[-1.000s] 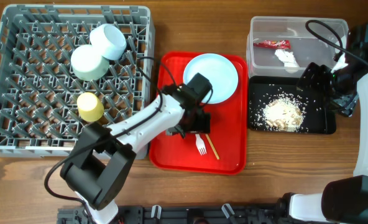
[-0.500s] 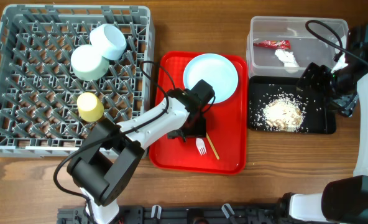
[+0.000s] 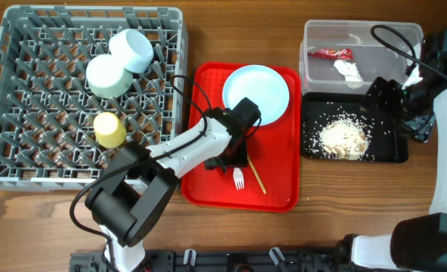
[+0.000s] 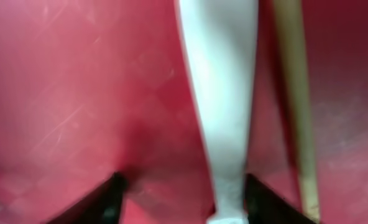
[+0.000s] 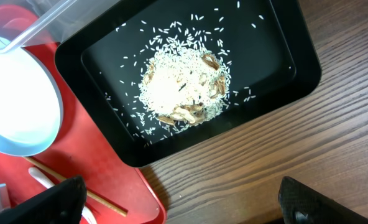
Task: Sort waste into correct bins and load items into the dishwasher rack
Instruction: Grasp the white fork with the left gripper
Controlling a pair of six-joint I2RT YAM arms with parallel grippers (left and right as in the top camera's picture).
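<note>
- While the white fork (image 3: 239, 179) lies flat on the red tray (image 3: 208, 189), its handle runs up between the fingers of the left end effector (image 4: 185, 199). They stand apart on either side, spread and not clamped on it.
- Close up, the handle sits nearer one finger than the other; contact cannot be told.
- The wooden chopsticks (image 3: 258, 180) lie just beside the fork on the same tray.
- Further up that tray sits the pale blue-white plate (image 3: 256, 92).
- Over in the rack (image 3: 27, 91) are the green bowl (image 3: 106, 75), the blue bowl (image 3: 131, 49) touching it, and the yellow cup (image 3: 110, 130) nearby.
- On the other side, the clear tub (image 3: 389, 34) holds the red wrapper (image 3: 331, 53) and the white tissue (image 3: 348, 69).
- The black tray (image 3: 389, 151), right against the tub, carries the heap of crumbs (image 3: 343, 137).
- The right end effector (image 5: 184, 208) hangs near the black tray above the wooden surface (image 3: 322, 227), fingers spread wide, holding nothing.
</note>
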